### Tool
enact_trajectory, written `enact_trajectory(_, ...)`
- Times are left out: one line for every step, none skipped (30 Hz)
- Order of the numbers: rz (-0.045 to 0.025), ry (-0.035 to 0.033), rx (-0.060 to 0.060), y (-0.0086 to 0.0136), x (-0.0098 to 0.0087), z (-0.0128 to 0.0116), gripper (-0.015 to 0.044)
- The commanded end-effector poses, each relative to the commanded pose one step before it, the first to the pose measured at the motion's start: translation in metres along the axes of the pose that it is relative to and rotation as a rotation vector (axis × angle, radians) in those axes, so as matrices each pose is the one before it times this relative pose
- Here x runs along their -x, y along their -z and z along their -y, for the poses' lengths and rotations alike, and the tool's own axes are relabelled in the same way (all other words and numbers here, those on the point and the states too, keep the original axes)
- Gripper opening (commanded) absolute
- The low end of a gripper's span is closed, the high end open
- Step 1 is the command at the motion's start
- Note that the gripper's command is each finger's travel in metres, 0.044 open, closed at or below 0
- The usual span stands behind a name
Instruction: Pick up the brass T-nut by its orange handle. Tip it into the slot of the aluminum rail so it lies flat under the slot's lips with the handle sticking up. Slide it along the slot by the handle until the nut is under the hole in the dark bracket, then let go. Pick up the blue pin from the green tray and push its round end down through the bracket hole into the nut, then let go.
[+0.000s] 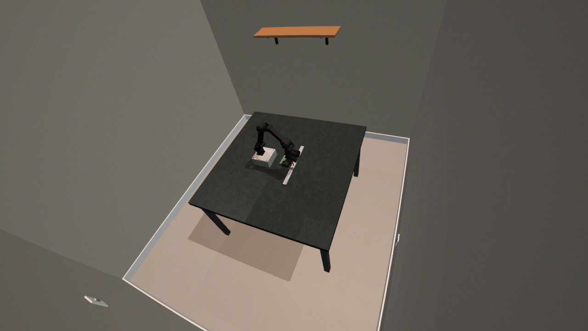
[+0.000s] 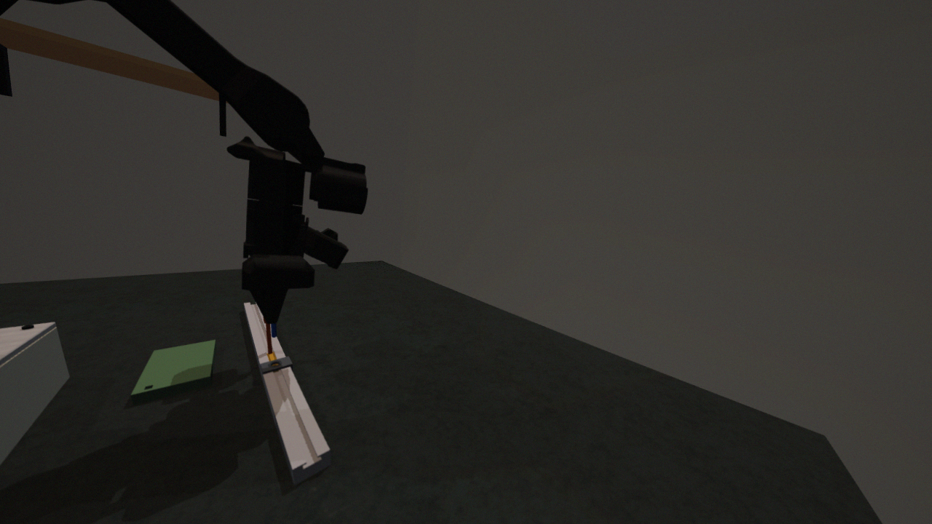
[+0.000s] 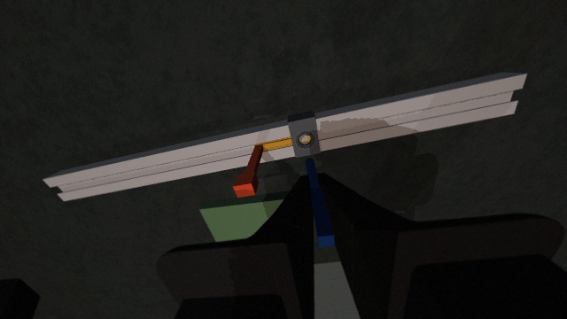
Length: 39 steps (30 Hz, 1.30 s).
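Through the wrist camera we see the aluminum rail (image 1: 289,176) (image 2: 304,417) (image 3: 177,152) on the dark table (image 1: 308,205) (image 2: 521,423) (image 3: 133,66). The dark bracket (image 1: 291,168) (image 2: 286,362) (image 3: 301,125) spans its slot. The brass T-nut (image 2: 272,357) (image 3: 277,143) lies in the slot, partly beneath the bracket, with brass showing through the hole. Its orange handle (image 2: 269,338) (image 3: 251,170) sticks up. We have the blue pin (image 2: 274,329) (image 3: 320,204) clamped in the gripper (image 1: 291,159) (image 2: 272,320) (image 3: 313,181), its far end appearing just beside the bracket; we cannot tell its height. The green tray (image 1: 282,159) (image 2: 175,366) (image 3: 241,219) is partly hidden behind a finger.
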State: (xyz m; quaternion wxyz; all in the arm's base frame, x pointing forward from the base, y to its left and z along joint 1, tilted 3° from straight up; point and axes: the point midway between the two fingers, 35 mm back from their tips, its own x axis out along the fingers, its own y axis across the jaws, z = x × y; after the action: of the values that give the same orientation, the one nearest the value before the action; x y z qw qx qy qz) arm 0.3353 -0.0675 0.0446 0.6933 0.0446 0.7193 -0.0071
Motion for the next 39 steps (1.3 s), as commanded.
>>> enact_trajectory(0.00879, 0.00566, -0.0045, -0.00242, -0.00643, 0.00094, -0.0150)
enact_trajectory(0.00002, -0.00007, 0.0009, 0.00104, -0.00449, -0.00022, -0.0150)
enact_trajectory(-0.00005, -0.00003, 0.0007, 0.00162, -0.00426, -0.00024, -0.0150)
enact_trajectory(-0.00011, -0.00004, 0.0008, 0.00235, -0.00449, -0.00035, -0.0150)
enact_trajectory(-0.00010, -0.00004, 0.0007, 0.00216, -0.00394, -0.00038, -0.0150)
enact_trajectory(-0.00007, -0.00003, 0.0004, 0.00136, -0.00240, -0.00024, -0.0150)
enact_trajectory(-0.00002, -0.00001, 0.0001, 0.00046, -0.00080, -0.00008, -0.0150)
enact_trajectory(0.00000, 0.00001, 0.0000, -0.00004, 0.00000, 0.00012, -0.0150)
enact_trajectory(0.00006, 0.00001, 0.0000, -0.00066, 0.00005, 0.00015, -0.0150)
enact_trajectory(0.00009, 0.00002, 0.0000, -0.00095, 0.00007, 0.00017, -0.0150)
enact_trajectory(0.00014, 0.00003, 0.0000, -0.00155, 0.00012, 0.00027, -0.0150)
enact_trajectory(0.00020, 0.00003, 0.0000, -0.00211, 0.00017, 0.00036, -0.0150)
enact_trajectory(0.00021, 0.00004, 0.0000, -0.00229, 0.00018, 0.00038, -0.0150)
enact_trajectory(0.00019, 0.00003, 0.0000, -0.00200, 0.00015, 0.00032, -0.0150)
enact_trajectory(0.00015, 0.00001, 0.0000, -0.00160, 0.00012, 0.00013, -0.0150)
enact_trajectory(0.00006, -0.00001, 0.0000, -0.00062, 0.00004, -0.00007, -0.0150)
enact_trajectory(-0.00005, -0.00002, 0.0003, 0.00044, -0.00004, -0.00012, -0.0150)
enact_trajectory(-0.00007, -0.00004, 0.0005, 0.00073, -0.00006, -0.00021, -0.0150)
enact_trajectory(-0.00012, -0.00006, 0.0008, 0.00116, -0.00009, -0.00032, -0.0150)
enact_trajectory(-0.00013, -0.00006, 0.0008, 0.00128, -0.00011, -0.00034, -0.0150)
enact_trajectory(-0.00016, -0.00006, 0.0008, 0.00161, -0.00014, -0.00037, -0.0150)
enact_trajectory(-0.00012, -0.00003, 0.0005, 0.00125, -0.00010, -0.00019, -0.0150)
enact_trajectory(-0.00009, -0.00001, 0.0002, 0.00091, -0.00007, -0.00005, -0.0150)
enact_trajectory(-0.00010, 0.00000, 0.0001, 0.00106, -0.00008, 0.00005, -0.0150)
enact_trajectory(-0.00006, 0.00001, 0.0000, 0.00067, -0.00005, 0.00012, -0.0150)
enact_trajectory(-0.00004, 0.00002, 0.0000, 0.00039, -0.00003, 0.00015, -0.0150)
enact_trajectory(-0.00002, 0.00002, 0.0000, 0.00021, -0.00002, 0.00023, -0.0150)
enact_trajectory(0.00002, 0.00001, 0.0000, -0.00021, 0.00002, 0.00013, -0.0150)
enact_trajectory(0.00002, 0.00001, 0.0000, -0.00026, 0.00002, 0.00006, -0.0150)
enact_trajectory(0.00004, 0.00000, 0.0000, -0.00041, 0.00003, 0.00005, -0.0150)
enact_trajectory(0.00005, 0.00001, 0.0000, -0.00057, 0.00004, 0.00005, -0.0150)
enact_trajectory(0.00006, 0.00001, 0.0000, -0.00064, 0.00005, 0.00006, -0.0150)
enact_trajectory(0.00006, 0.00001, 0.0000, -0.00065, 0.00005, 0.00006, -0.0150)
enact_trajectory(0.00006, 0.00000, 0.0000, -0.00064, 0.00005, 0.00005, -0.0150)
enact_trajectory(0.00006, 0.00000, 0.0000, -0.00068, 0.00005, 0.00004, -0.0150)
enact_trajectory(0.00007, 0.00000, 0.0000, -0.00076, 0.00006, 0.00005, -0.0150)
enact_trajectory(0.00008, 0.00000, 0.0000, -0.00082, 0.00006, 0.00004, -0.0150)
enact_trajectory(0.00008, 0.00000, 0.0000, -0.00082, 0.00006, 0.00003, -0.0150)
enact_trajectory(0.00007, 0.00000, 0.0000, -0.00079, 0.00006, 0.00003, -0.0150)
